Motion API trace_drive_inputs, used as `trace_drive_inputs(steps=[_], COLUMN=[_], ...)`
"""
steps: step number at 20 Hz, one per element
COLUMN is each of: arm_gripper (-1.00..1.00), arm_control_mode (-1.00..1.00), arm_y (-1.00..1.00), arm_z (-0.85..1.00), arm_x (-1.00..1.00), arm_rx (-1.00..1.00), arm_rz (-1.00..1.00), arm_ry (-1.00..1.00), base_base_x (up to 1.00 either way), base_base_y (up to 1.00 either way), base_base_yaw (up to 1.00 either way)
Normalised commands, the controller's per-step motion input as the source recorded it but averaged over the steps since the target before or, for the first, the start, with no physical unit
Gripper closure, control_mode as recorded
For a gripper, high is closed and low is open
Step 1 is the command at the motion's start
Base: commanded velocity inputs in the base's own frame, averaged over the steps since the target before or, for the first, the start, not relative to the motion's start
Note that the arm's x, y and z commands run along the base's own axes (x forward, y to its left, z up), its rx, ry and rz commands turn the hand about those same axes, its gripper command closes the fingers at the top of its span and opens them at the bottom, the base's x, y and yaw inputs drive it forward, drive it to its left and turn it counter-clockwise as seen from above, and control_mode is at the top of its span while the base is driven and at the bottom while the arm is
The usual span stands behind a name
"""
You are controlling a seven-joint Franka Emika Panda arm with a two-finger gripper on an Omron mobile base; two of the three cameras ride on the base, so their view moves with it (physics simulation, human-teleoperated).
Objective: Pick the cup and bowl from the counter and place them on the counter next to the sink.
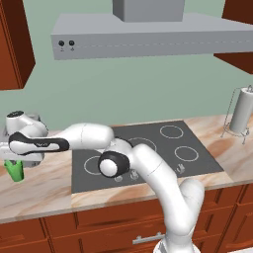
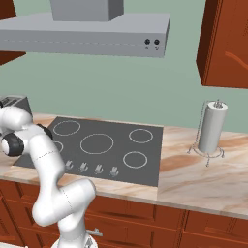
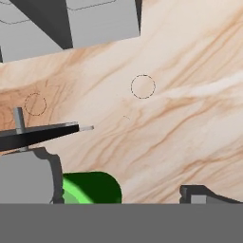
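Note:
The small green cup (image 1: 15, 170) stands upright on the marbled counter (image 1: 44, 190) at the far left, just left of the stovetop. My gripper (image 1: 18, 161) hangs directly over it, pointing down. In the hand view the cup (image 3: 90, 187) sits between the two fingers, close to the left one, with a wide gap to the right fingertip (image 3: 204, 194). The gripper (image 3: 118, 195) is open and grips nothing. The bowl and the sink are out of view.
A grey toaster (image 1: 5, 133) stands right behind the hand, also seen as the toaster (image 3: 71, 23) in the hand view. The dark stovetop (image 1: 148, 148) lies to the right, and a paper towel holder (image 1: 242, 111) stands at the far right.

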Motion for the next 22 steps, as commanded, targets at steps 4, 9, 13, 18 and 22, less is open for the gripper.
trace_drive_inputs(steps=[4, 9, 13, 18, 22], arm_gripper=[1.00, 1.00, 1.00, 1.00, 1.00], arm_control_mode=[-1.00, -1.00, -1.00, -1.00, -1.00], arm_y=[0.00, 0.00, 0.00, -0.04, -0.32], arm_z=[0.00, 0.00, 0.00, 0.34, 0.83], arm_x=[0.00, 0.00, 0.00, -0.07, -0.35], arm_rx=[0.00, 0.00, 0.00, 0.00, 0.00], arm_rz=[0.00, 0.00, 0.00, 0.04, 0.15], arm_ry=[0.00, 0.00, 0.00, 0.00, 0.00], base_base_x=[0.00, 0.00, 0.00, 0.00, 0.00], base_base_y=[0.00, 0.00, 0.00, 0.00, 0.00], base_base_yaw=[0.00, 0.00, 0.00, 0.00, 0.00])
